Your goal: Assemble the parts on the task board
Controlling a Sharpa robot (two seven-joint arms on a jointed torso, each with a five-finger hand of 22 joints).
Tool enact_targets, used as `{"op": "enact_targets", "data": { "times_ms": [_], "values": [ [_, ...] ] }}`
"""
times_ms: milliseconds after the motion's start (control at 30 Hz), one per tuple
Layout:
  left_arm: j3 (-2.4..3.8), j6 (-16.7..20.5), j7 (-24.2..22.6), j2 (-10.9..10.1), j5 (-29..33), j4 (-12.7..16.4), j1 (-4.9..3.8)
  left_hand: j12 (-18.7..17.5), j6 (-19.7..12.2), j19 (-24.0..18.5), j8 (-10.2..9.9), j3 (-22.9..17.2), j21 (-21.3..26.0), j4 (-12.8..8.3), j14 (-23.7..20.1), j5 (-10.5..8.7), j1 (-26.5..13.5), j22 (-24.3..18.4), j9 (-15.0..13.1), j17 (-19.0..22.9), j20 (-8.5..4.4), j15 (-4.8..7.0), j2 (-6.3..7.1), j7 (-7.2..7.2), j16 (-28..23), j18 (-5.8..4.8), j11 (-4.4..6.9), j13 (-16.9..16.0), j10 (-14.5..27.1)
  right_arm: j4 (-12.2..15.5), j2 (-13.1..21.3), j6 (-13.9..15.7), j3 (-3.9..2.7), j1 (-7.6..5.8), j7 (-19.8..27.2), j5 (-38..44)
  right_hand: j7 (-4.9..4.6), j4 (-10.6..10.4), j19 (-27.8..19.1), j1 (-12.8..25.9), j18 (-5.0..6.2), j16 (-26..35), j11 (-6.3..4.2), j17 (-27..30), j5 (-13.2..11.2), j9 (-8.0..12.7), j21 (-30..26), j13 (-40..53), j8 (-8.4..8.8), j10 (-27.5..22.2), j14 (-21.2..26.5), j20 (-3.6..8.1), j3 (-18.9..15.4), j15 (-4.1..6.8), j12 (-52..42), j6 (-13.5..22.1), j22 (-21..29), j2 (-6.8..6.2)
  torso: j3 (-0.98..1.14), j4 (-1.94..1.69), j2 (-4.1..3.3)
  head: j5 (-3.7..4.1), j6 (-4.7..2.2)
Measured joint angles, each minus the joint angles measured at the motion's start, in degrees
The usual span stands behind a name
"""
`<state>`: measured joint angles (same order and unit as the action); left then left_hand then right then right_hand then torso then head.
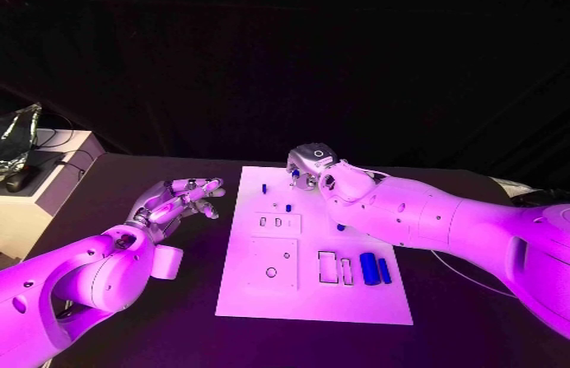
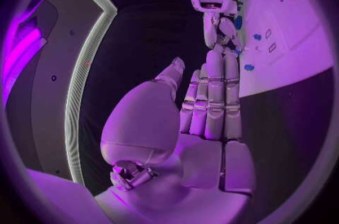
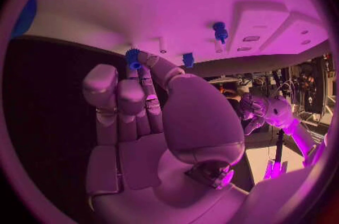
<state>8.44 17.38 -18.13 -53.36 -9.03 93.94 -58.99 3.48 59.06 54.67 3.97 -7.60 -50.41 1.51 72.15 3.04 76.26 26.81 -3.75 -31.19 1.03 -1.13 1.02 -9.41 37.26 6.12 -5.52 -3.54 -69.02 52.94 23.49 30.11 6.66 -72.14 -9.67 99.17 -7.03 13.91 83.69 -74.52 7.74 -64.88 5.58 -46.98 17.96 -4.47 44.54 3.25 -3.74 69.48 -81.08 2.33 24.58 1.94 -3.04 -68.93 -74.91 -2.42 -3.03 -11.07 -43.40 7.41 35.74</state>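
Black bench (image 1: 142,319) carries the white task board (image 1: 311,290) at centre. Right hand (image 1: 314,165) sits over the board's far edge; in the right wrist view its fingers (image 3: 144,100) pinch a small blue part (image 3: 133,58) at the tips, just off the board surface. Left hand (image 1: 178,202) hovers over bare bench just beside the board's left edge, fingers apart and holding nothing. Two blue cylinders (image 1: 376,268) lie side by side near the board's near right corner; a small blue peg (image 1: 263,188) stands near the far edge.
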Motion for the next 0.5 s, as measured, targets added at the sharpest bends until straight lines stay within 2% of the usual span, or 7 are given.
{"op": "enact_targets", "data": {
  "times_ms": [133,200,267,333,367,433,500],
  "values": [
    [0.01,0.0,0.0,0.0,0.0,0.0,0.0,0.0,0.0,0.0,0.0,0.0,0.0,0.0,0.0,0.0,0.0,0.0,0.0,0.0,0.0,0.0,0.0,0.0,0.0,0.0,0.0,0.0,0.0,-0.4,-0.1,0.0,-0.01,-0.02,0.6,-0.4,-0.7,-0.4,0.0,0.0,0.01,1.2,0.0,1.5,-1.3,0.5,-2.4,0.0,0.0,0.0,0.0,0.0,-0.6,-0.45,0.0,2.8,0.0,-0.01,-0.01,0.03,0.0,-0.08,0.07],
    [0.01,0.0,0.0,0.0,0.0,0.0,0.0,0.0,0.0,0.0,0.0,0.0,0.0,0.0,0.0,0.0,0.0,0.0,0.0,0.0,0.0,0.0,0.0,0.0,0.0,0.0,0.0,0.0,0.0,-0.6,-0.1,0.0,0.0,-0.01,1.0,-0.8,-0.16,-0.8,0.3,0.7,0.32,3.1,-0.24,4.0,-1.4,0.7,-6.6,0.4,0.0,-3.4,0.6,-0.33,-0.9,-1.28,-1.0,5.7,0.0,-0.67,-0.03,0.05,0.0,-0.13,0.08],
    [0.01,0.0,0.0,0.0,0.0,0.0,0.0,0.0,0.0,0.0,0.0,0.2,-0.3,-0.2,0.0,0.0,0.0,-0.3,0.0,0.3,0.0,0.0,0.0,0.0,0.3,0.0,0.0,0.0,0.0,-0.8,-0.1,0.1,0.02,0.02,1.3,-1.1,0.5,-1.4,0.4,0.7,0.67,4.0,0.42,5.2,-1.8,0.7,-9.0,0.9,0.0,-7.0,0.6,-1.04,-1.6,-1.69,-1.0,7.4,0.0,-1.93,-0.03,0.05,0.0,-0.14,0.08],
    [0.01,0.0,0.0,0.0,0.0,0.0,0.0,0.0,0.0,0.0,0.0,0.2,-0.3,-0.2,0.0,0.0,0.0,-0.3,0.0,0.4,0.0,0.0,0.0,0.0,0.3,0.0,0.0,0.0,0.0,-0.9,-0.1,0.1,0.05,0.04,1.6,-1.5,0.86,-2.3,0.3,-0.4,1.2,4.6,1.4,6.4,-1.9,0.7,-12.1,0.3,0.0,-11.2,0.2,-1.81,-4.2,-2.31,-0.6,7.9,0.0,-2.98,-0.03,0.05,0.0,-0.14,0.08],
    [0.01,0.0,0.0,0.0,0.0,0.0,0.0,0.0,0.0,0.0,0.0,0.2,-0.3,-0.2,0.0,0.0,0.0,-0.3,0.0,0.4,0.0,0.0,0.0,0.0,0.3,0.0,0.0,0.0,0.0,-0.9,-0.1,0.2,0.05,0.04,1.7,-1.6,0.93,-2.4,0.2,-0.5,1.35,4.6,1.52,6.5,-1.9,0.7,-12.4,0.3,0.0,-11.7,0.2,-1.86,-4.5,-2.47,-0.6,7.9,0.0,-3.09,-0.03,0.05,0.0,-0.14,0.08],
    [0.01,0.0,0.1,0.0,0.0,0.0,0.0,0.0,0.0,0.0,0.0,0.2,-0.3,-0.2,0.0,0.0,0.0,-0.3,0.0,0.4,0.0,0.0,0.0,0.0,0.3,0.0,0.0,0.0,0.0,-0.9,0.0,0.2,0.05,0.05,1.9,-1.9,1.11,-4.1,0.3,-1.7,1.62,4.6,1.88,7.5,-1.9,0.7,-14.0,0.1,0.0,-13.0,0.3,-2.56,-7.5,-2.81,-0.6,8.1,0.0,-3.74,-0.03,0.06,0.0,-0.15,0.08],
    [0.01,0.0,0.1,0.0,0.0,0.0,0.0,0.0,0.0,0.0,0.0,0.2,-0.3,-0.2,0.0,0.0,0.0,-0.3,0.0,0.4,0.0,0.0,0.0,0.0,0.3,0.0,0.0,0.0,0.0,-0.7,0.3,0.3,0.05,0.05,2.1,-2.2,0.92,-5.4,0.3,-2.8,1.63,4.6,2.02,8.5,-1.9,0.7,-14.9,0.1,0.0,-14.1,0.4,-2.56,-8.9,-2.91,-0.6,8.3,0.6,-4.22,-0.03,0.07,0.0,-0.18,0.08]
  ]
}}
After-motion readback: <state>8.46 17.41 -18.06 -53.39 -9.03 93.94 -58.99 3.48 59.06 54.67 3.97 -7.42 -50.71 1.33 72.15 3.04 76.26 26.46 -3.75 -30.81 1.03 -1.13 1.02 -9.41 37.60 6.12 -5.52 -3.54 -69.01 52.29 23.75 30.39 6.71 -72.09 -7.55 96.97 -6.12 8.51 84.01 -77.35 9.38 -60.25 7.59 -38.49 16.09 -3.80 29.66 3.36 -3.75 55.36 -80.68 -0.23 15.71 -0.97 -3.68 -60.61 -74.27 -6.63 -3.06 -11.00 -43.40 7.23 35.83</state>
